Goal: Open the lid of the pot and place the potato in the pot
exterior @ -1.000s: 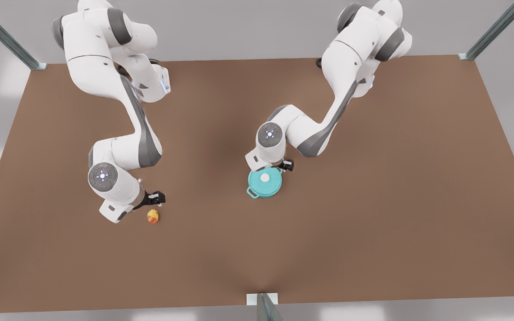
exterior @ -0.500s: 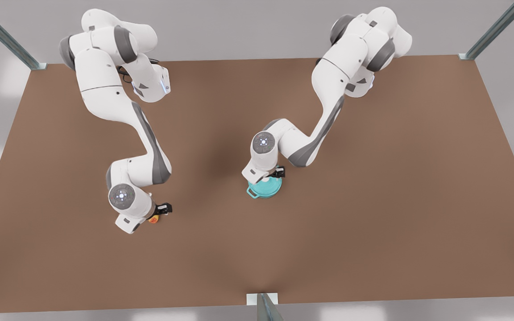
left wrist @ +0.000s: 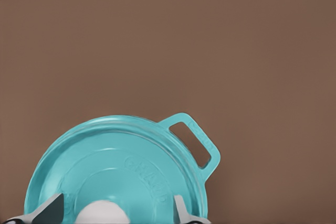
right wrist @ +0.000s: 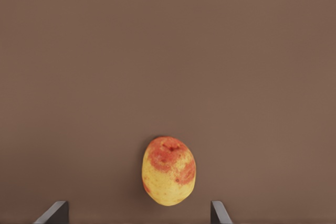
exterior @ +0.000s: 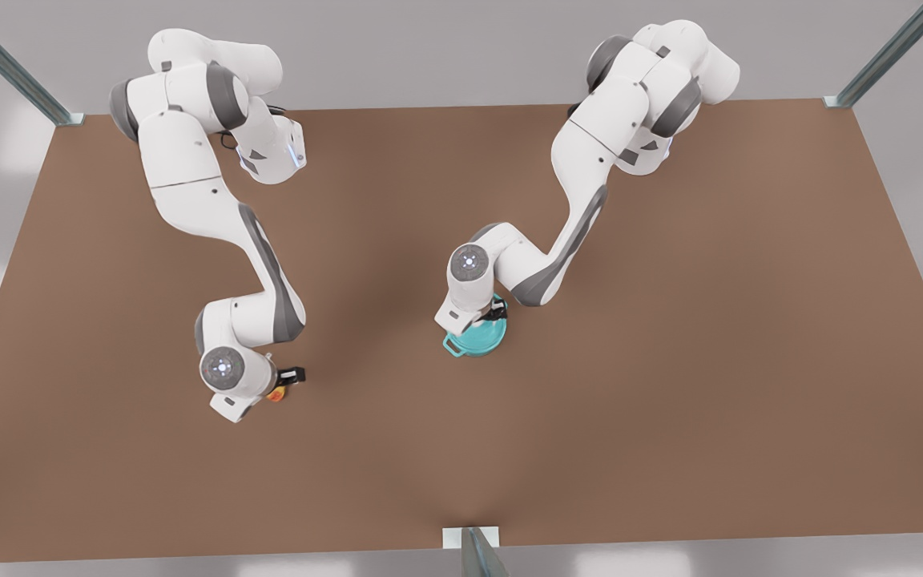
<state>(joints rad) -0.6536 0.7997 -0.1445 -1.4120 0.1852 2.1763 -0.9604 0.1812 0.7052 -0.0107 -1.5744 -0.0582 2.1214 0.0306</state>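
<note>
a: where do your fingers stand?

b: my left gripper (left wrist: 113,211) straddles the white knob (left wrist: 101,214) of the smooth teal pot lid (left wrist: 126,166), open, touching nothing. my right gripper (right wrist: 139,211) gapes around the blotchy potato (right wrist: 168,171), low centre.

a: advice?

b: centre on the rounded knob, close squarely, lift straight off the pot (exterior: 477,340).

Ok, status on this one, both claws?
Left claw open around lid knob, lid on pot. Right claw open, straddling potato. Nothing in the way.
</note>
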